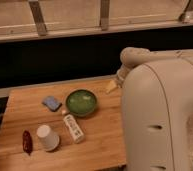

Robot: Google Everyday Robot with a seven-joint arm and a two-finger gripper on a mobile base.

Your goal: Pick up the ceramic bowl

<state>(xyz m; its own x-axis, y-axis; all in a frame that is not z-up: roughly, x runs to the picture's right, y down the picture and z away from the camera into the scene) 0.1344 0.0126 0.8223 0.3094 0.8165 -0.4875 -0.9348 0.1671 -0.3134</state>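
Note:
The ceramic bowl [81, 102] is round, shallow and glossy green with a darker rim. It sits upright on the wooden table [102, 142], near the table's back middle. My gripper [112, 86] shows as a pale tip at the table's back right edge, just right of the bowl and apart from it. The large white arm [160, 110] hides most of it.
A white paper cup [47, 137] stands at the front left. A white bottle [73, 128] lies between cup and bowl. A blue object [52, 103] lies left of the bowl, a red item [27, 141] near the left edge. A dark wall runs behind the table.

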